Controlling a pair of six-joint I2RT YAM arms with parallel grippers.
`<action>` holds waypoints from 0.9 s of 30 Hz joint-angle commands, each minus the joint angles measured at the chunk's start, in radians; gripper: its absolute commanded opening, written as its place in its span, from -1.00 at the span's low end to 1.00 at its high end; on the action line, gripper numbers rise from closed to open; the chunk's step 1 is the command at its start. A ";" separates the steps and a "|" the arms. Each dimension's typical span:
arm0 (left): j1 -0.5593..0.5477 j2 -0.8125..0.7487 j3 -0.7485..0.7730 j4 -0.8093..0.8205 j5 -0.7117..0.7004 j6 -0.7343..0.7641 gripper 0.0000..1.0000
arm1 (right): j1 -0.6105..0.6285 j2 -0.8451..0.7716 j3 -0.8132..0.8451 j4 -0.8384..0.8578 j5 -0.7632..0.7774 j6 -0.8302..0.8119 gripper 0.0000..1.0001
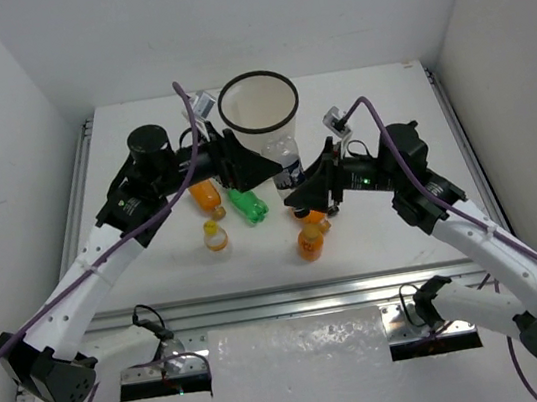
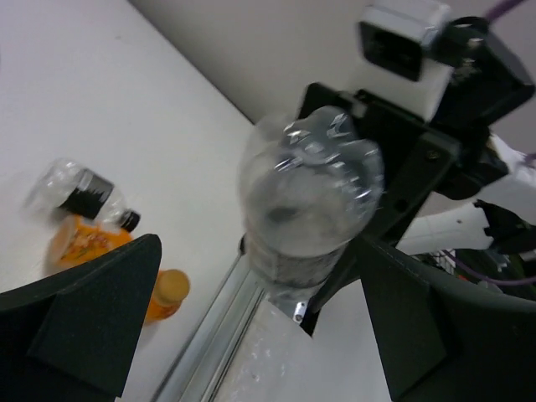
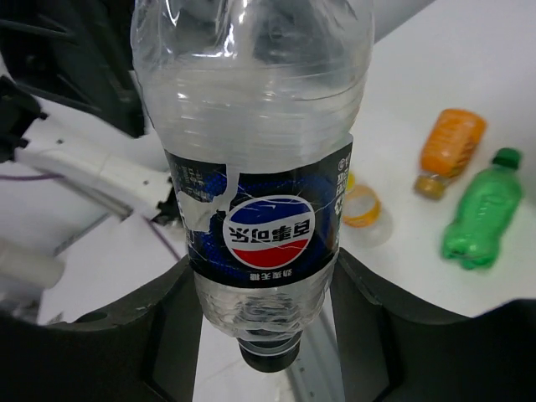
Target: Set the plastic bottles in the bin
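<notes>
Over mid-table we bring both arms in from the near corners, tips almost meeting. Our left arm (image 1: 105, 256) rises and folds rightward, and the left gripper (image 1: 274, 170) has its fingers (image 2: 100, 310) spread wide apart. Our right arm (image 1: 475, 231) folds leftward. The right gripper (image 1: 293, 197) presses its fingers (image 3: 151, 335) against both sides of a dark-labelled bottle (image 3: 264, 209), cap toward the table.

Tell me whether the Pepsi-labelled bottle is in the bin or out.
Out. The top view shows the Pepsi-labelled bottle beside the bin, outside its rim; the right wrist view shows it clamped in the right pincer.
</notes>
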 commanded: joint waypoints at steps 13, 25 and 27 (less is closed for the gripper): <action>-0.100 0.106 0.069 0.219 0.102 -0.025 -0.69 | 0.052 0.027 0.092 0.082 -0.121 0.027 -0.32; -0.013 0.399 0.729 -0.178 -0.757 0.156 -1.00 | 0.044 -0.172 0.116 -0.560 1.091 -0.079 0.98; 0.000 0.503 0.787 -0.169 -0.818 0.190 -1.00 | 0.038 -0.143 0.112 -0.576 1.125 -0.094 0.98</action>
